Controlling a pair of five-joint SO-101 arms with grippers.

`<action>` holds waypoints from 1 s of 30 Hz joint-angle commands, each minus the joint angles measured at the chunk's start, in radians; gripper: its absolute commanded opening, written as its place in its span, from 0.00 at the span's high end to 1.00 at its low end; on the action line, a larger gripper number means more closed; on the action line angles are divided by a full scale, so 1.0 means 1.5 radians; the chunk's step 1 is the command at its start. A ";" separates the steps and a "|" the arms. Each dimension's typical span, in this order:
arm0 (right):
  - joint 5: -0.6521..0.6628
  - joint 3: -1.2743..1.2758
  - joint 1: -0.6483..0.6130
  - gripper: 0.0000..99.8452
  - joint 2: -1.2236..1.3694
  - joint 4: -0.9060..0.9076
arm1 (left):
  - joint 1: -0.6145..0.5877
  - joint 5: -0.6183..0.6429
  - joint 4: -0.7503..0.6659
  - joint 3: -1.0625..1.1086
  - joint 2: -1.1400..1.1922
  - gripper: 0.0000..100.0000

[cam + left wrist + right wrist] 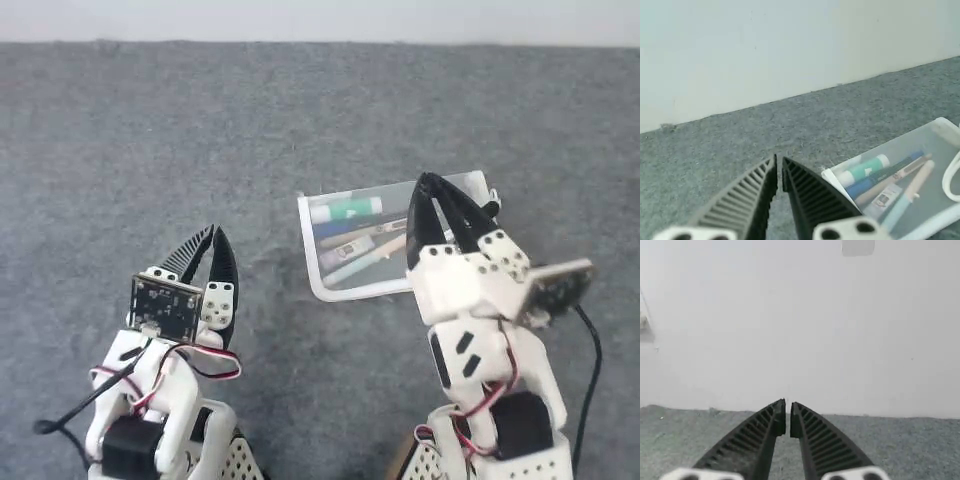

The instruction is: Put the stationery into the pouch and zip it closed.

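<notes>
A clear pouch (330, 282) with a white border lies on the grey carpet right of centre. Inside it I see several pens and a glue stick with a green label (345, 209). In the left wrist view the pouch (927, 150) shows the same stationery, with the glue stick (862, 170) at the far side. My left gripper (214, 232) is shut and empty, held above the carpet to the left of the pouch. My right gripper (428, 182) is shut and empty, raised over the pouch's right part. Its black fingers (771, 432) point at the wall.
Grey carpet (150, 130) covers the whole table top, with open room to the left and behind the pouch. A pale wall (800, 315) rises at the far edge. Both arm bases stand at the near edge.
</notes>
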 commanded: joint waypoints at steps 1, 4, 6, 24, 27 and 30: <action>0.007 0.003 -0.006 0.99 -0.040 -0.005 | -0.005 0.008 -0.010 -0.005 -0.007 0.99; 0.010 0.013 -0.006 0.99 -0.079 -0.005 | -0.005 0.008 -0.012 -0.005 -0.007 0.99; 0.011 0.013 -0.004 0.99 -0.103 -0.005 | -0.002 0.008 -0.014 -0.006 -0.007 0.99; 0.021 0.095 -0.001 0.86 -0.131 0.002 | -0.005 0.003 -0.038 0.085 -0.012 0.98; 0.021 0.127 -0.001 0.87 -0.131 0.002 | -0.005 0.003 -0.038 0.105 -0.014 0.98; 0.021 0.167 0.002 0.87 -0.131 0.003 | -0.005 0.003 -0.039 0.122 -0.014 0.98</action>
